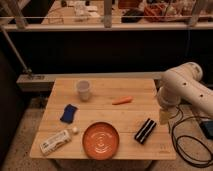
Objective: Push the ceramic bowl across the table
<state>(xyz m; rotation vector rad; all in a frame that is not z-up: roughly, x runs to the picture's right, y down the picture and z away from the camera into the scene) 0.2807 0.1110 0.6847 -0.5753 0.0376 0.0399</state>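
The ceramic bowl (101,139) is a wide, shallow orange-red dish with rings inside. It sits near the front edge of the light wooden table (105,117), at its middle. My white arm comes in from the right. The gripper (164,116) hangs at the table's right edge, well to the right of the bowl and not touching it.
A translucent white cup (83,89) stands at the back left. An orange carrot (122,100) lies mid-table. A blue cloth (68,113) and a white bottle (56,141) lie at the left. A black box (145,130) lies right of the bowl. Cables (192,140) run on the floor at right.
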